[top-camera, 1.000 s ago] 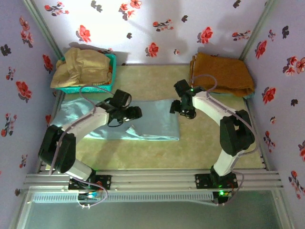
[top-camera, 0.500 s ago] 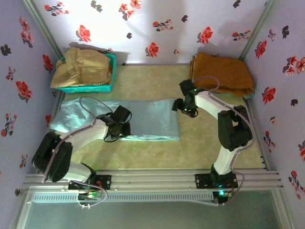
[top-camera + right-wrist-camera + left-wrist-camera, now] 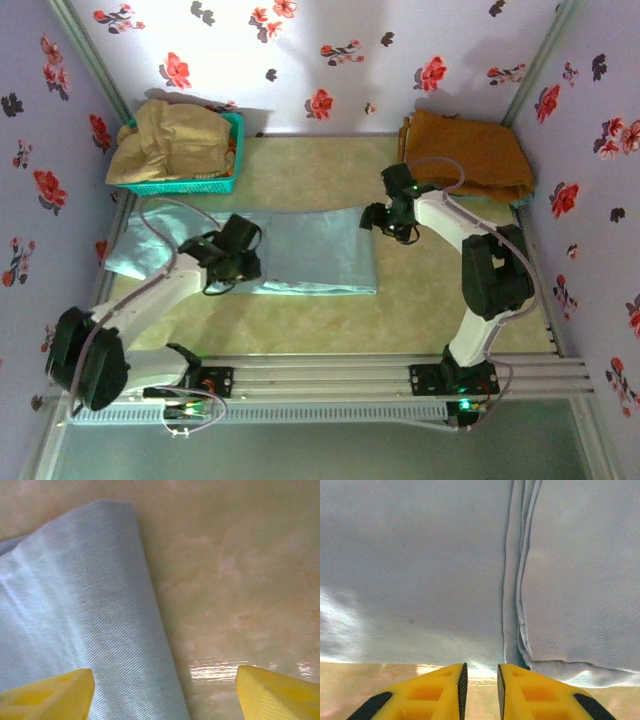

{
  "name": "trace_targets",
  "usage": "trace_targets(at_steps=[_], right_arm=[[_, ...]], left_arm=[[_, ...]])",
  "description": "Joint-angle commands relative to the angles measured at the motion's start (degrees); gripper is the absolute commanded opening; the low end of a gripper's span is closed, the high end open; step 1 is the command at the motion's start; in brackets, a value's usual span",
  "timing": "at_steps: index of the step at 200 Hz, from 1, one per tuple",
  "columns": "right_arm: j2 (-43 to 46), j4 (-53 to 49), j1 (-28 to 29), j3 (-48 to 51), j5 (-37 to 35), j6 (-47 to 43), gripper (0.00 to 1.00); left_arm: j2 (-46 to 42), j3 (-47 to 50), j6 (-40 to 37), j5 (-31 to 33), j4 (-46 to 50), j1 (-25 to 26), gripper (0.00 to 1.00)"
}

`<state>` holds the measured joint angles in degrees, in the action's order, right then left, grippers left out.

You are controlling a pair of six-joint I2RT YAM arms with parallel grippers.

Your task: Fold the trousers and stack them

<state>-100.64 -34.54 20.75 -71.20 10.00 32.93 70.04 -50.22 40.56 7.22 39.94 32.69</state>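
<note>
Pale blue trousers (image 3: pixel 310 255) lie flat across the tabletop (image 3: pixel 330 170). They look soft, light and floppy, so a folded edge seems the best hold. Left fingers (image 3: pixel 440 690) are barely parted, right fingers (image 3: pixel 45 695) wide apart, both empty.

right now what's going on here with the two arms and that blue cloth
Two robot arms are working on a pair of light-blue trousers that lie in a long strip across the table. The left claw sits at the near edge of the cloth, its fingers almost together with nothing between them. The right claw hangs wide open over the right-end corner, holding nothing. A brown garment lies folded at the far right, and a basket of tan clothes sits at the far left.
</note>
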Motion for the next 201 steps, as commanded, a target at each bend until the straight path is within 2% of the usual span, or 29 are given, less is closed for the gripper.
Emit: trace_targets(at_steps=[1, 12, 27, 36, 75, 91, 111, 122, 129, 136, 147, 175, 201], right_arm=[[3.5, 2.8, 0.3, 5.0, 5.9, -1.7, 0.73], [4.8, 3.7, 0.6, 7.9, 8.2, -2.2, 0.73], [6.4, 5.2, 1.0, 11.7, 9.6, -1.9, 0.73], [6.9, 6.5, 1.1, 13.5, 10.9, -1.7, 0.74], [3.5, 8.2, 3.8, 14.5, 13.1, -1.8, 0.72], [2.1, 8.1, 5.0, 13.7, 13.8, -2.3, 0.62], [2.7, 8.5, 5.0, 13.7, 13.5, -1.7, 0.41], [3.0, 6.3, 4.9, 12.9, 11.5, -1.4, 0.36], [3.0, 4.9, 4.8, 12.2, 10.1, -1.4, 0.29], [3.0, 3.6, 4.7, 11.8, 8.5, -1.0, 0.20], [3.4, 1.9, 4.2, 11.4, 6.3, 0.0, 0.00], [7.3, -1.9, 1.1, 13.7, -0.7, 3.3, 0.00], [14.4, -7.4, -4.0, 14.7, -17.1, 5.3, 0.00]], left_arm=[[-4.5, -4.2, -3.5, 1.8, 5.6, -6.1, 0.34], [-6.7, -4.0, -3.8, -0.1, 5.0, -10.6, 0.37], [-8.8, -3.3, -3.6, -3.6, 3.8, -16.1, 0.49], [-9.3, -2.8, -3.6, -5.3, 2.9, -18.4, 0.51], [-8.9, -0.7, -2.7, -11.0, -0.7, -22.0, 0.57], [-8.8, 0.1, -2.4, -11.9, -1.3, -22.1, 0.58], [-8.9, 1.0, -2.7, -12.4, -1.8, -22.3, 0.58], [-8.9, 1.2, -3.1, -12.9, -1.8, -22.3, 0.57], [-8.9, 1.1, -3.1, -13.1, -1.8, -22.4, 0.57], [-9.0, 1.1, -3.2, -13.2, -1.9, -22.4, 0.57], [-9.1, 1.0, -3.2, -13.2, -2.1, -22.5, 0.57], [-8.7, 1.1, -2.8, -13.6, -3.3, -22.6, 0.57], [-7.8, 4.0, -0.8, -15.2, -7.3, -22.6, 0.57]])
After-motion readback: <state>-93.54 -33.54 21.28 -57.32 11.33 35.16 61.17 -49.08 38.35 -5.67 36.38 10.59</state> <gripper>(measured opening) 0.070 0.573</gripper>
